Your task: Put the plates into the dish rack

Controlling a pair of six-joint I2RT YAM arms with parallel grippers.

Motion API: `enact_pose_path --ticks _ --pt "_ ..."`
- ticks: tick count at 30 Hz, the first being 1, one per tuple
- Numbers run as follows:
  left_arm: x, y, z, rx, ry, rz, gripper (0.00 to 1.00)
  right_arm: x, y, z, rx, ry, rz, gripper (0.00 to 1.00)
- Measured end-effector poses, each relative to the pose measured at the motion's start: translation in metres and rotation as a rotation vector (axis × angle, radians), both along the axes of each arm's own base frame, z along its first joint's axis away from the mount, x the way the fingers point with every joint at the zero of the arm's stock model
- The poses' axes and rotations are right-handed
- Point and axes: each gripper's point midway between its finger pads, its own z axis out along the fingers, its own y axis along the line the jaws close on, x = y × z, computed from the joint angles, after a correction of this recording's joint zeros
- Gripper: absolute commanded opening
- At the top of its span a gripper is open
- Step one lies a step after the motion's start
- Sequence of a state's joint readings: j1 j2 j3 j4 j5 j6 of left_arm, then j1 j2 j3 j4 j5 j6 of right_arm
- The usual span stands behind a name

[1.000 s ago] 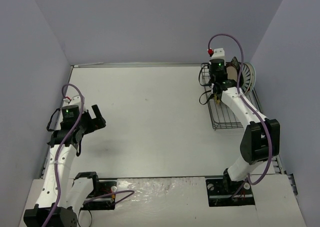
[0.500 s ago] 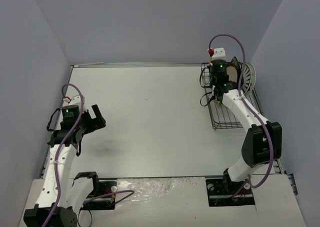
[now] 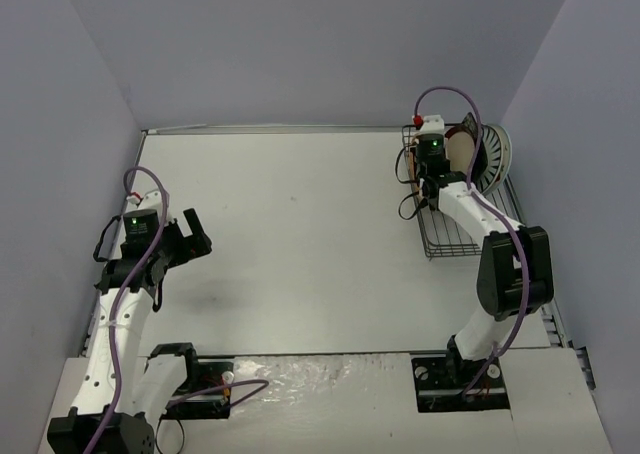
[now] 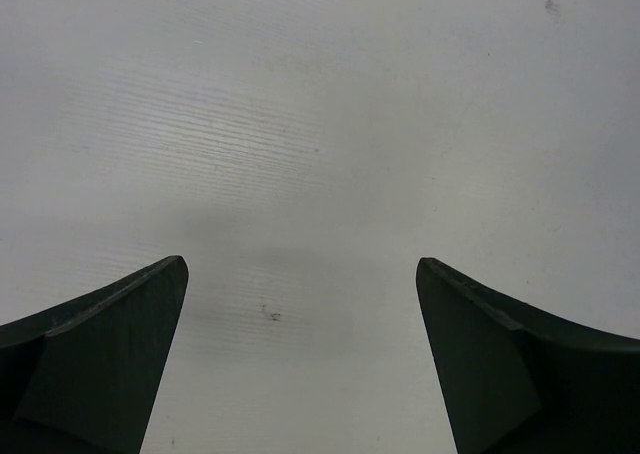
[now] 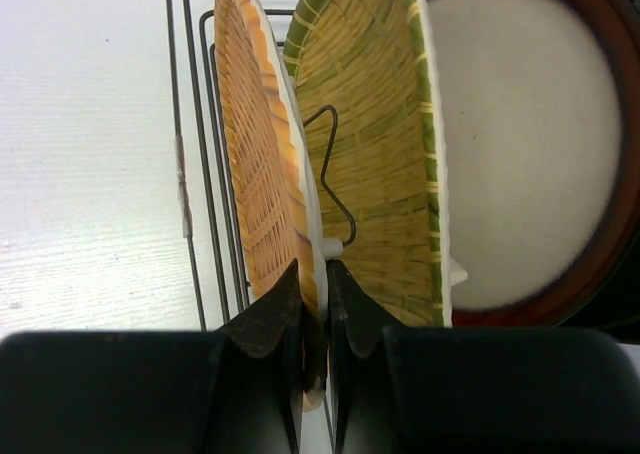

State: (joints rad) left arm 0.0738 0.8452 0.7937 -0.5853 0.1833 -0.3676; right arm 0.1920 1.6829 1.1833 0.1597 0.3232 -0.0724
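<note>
left gripper [image 3: 192,234] sits low over the table [image 3: 300,224] on the left side, fingers spread, nothing between them. Judged parked there to leave the rack to the other arm. rack [image 3: 452,242] is at the table's right edge, long axis running near to far, with the plates bunched at its far end. right gripper [image 5: 312,274] is up at that end, fingers pressed onto the rim of the orange plate [image 5: 255,164], one finger on each face. The plate stands on edge between the rack wires, so the rim pinch reads as holding it vertical while it seats in its slot; release looks not yet done. It is round, with an orange-brown basket-weave print and a pale scalloped edge. Just past it is a bent tine [image 5: 335,189], then the yellow plate [image 5: 375,144], woven look with a green border, also on edge and roughly parallel. Behind that is the beige plate [image 5: 530,144], dark red rim, face to the camera. Top view shows a striped plate [image 3: 500,154] farthest out. Can't confirm all six from these views.
</note>
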Motion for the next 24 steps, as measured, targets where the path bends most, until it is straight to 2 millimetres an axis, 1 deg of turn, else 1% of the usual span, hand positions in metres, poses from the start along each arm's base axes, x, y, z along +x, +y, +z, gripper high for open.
enact_pose_path --ticks 3,5,6,7,9,10,12,15,18,20,22,23,24 --pt "0.0 0.0 0.0 0.0 0.0 -0.001 0.97 0.0 0.0 -0.003 0.035 -0.011 -0.018 0.34" --pt "0.0 -0.001 0.0 0.0 0.0 -0.002 0.97 0.0 0.001 -0.005 0.063 -0.016 -0.025 0.44" --pt "0.0 -0.001 0.0 0.0 0.0 -0.003 0.97 -0.001 0.003 -0.007 0.076 -0.014 -0.027 0.5" --pt "0.0 -0.001 0.0 0.0 0.0 -0.005 0.97 -0.003 0.004 -0.01 0.084 -0.008 -0.026 0.55" --pt "0.0 -0.002 0.0 0.0 0.001 -0.008 0.97 -0.007 0.005 -0.014 0.102 0.002 -0.026 0.59" --pt "0.0 -0.002 0.0 -0.001 0.001 -0.01 0.97 -0.009 0.007 -0.014 0.112 0.004 -0.023 0.6" --pt "0.0 -0.004 0.0 -0.002 0.001 -0.015 0.97 -0.012 0.008 -0.007 0.128 -0.005 -0.021 0.62" --pt "-0.001 -0.007 0.0 -0.005 0.001 -0.028 0.97 -0.017 0.011 0.017 0.157 -0.052 -0.01 0.68" --pt "-0.002 -0.009 0.001 -0.006 0.002 -0.034 0.97 -0.024 0.012 0.058 0.187 -0.139 0.005 0.78" --pt "-0.005 -0.009 0.003 -0.007 0.011 -0.035 0.97 -0.032 0.013 0.086 0.207 -0.196 0.019 0.87" --pt "-0.007 -0.009 0.017 -0.006 0.003 -0.033 0.97 -0.044 0.013 0.117 0.228 -0.262 0.033 0.97" --pt "-0.005 -0.009 0.029 -0.004 -0.018 -0.033 0.97 -0.051 0.013 0.132 0.238 -0.293 0.041 1.0" --pt "-0.003 -0.009 0.045 -0.002 -0.049 -0.033 0.97 -0.06 0.012 0.148 0.247 -0.327 0.049 1.0"
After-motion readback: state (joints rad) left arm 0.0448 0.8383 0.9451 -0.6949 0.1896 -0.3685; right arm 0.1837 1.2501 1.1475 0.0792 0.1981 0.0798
